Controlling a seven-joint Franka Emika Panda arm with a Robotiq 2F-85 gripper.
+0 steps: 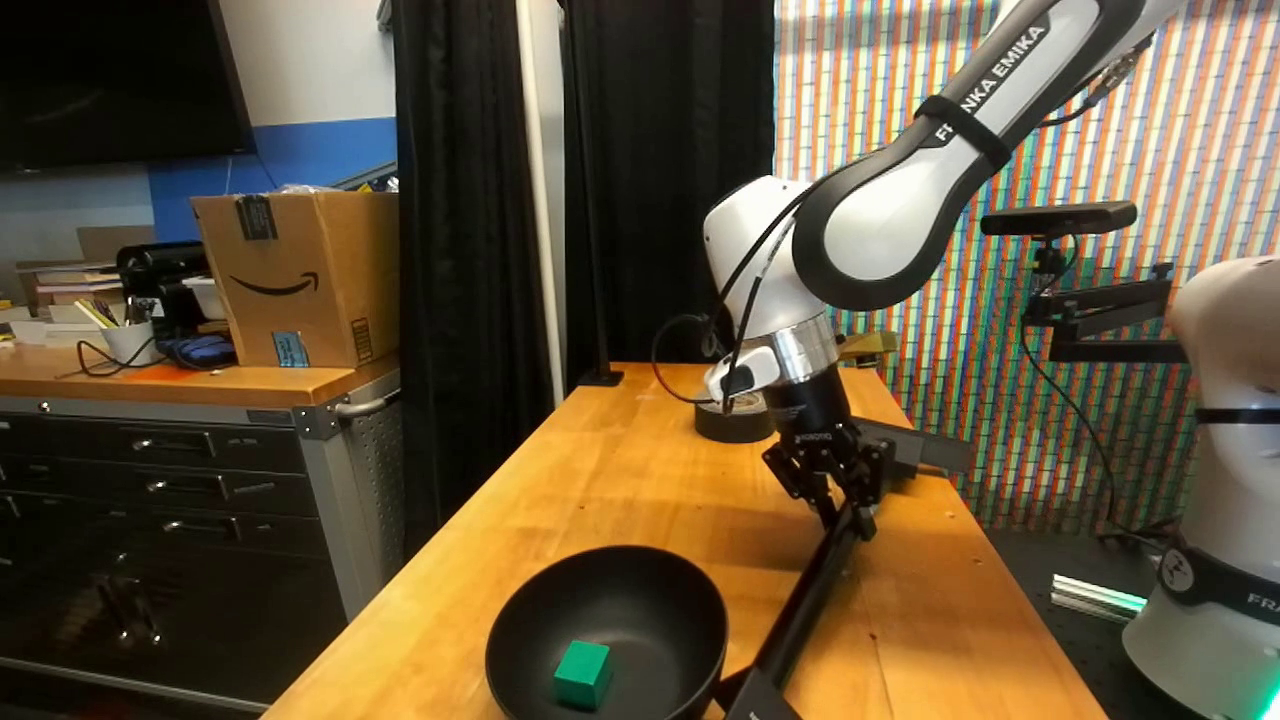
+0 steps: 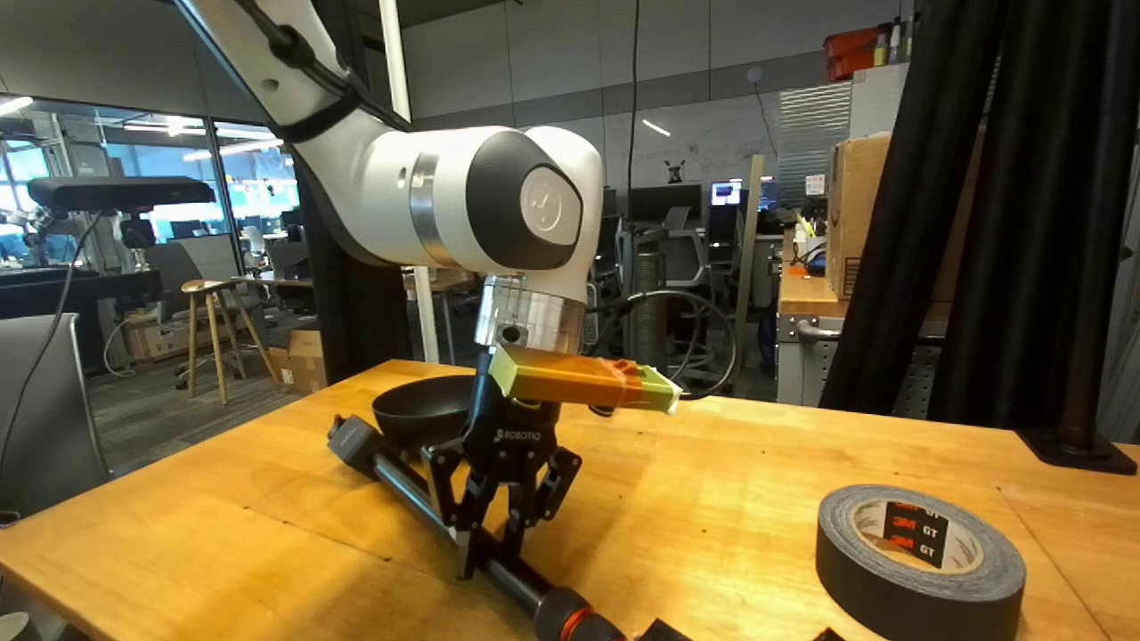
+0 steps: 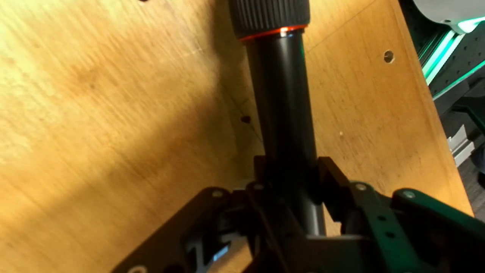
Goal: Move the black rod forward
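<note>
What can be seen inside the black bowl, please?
A green cube rests inside the black bowl. The spot directly beneath it is covered, so I cannot tell what is there.

black rod (image 3: 283, 98) with orange-red ring (image 3: 273, 32), black bowl (image 1: 665, 620), green cube (image 1: 580, 675), honey-brown table (image 1: 600, 480), multicoloured striped backdrop (image 1: 855, 90)

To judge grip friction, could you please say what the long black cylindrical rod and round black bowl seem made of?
The long black cylindrical rod: probably metal or hard plastic, smooth and satin; soft lengthwise highlights show in the wrist view. The round black bowl: perhaps plastic or coated metal, matte, its inside showing only a dull sheen.
</note>
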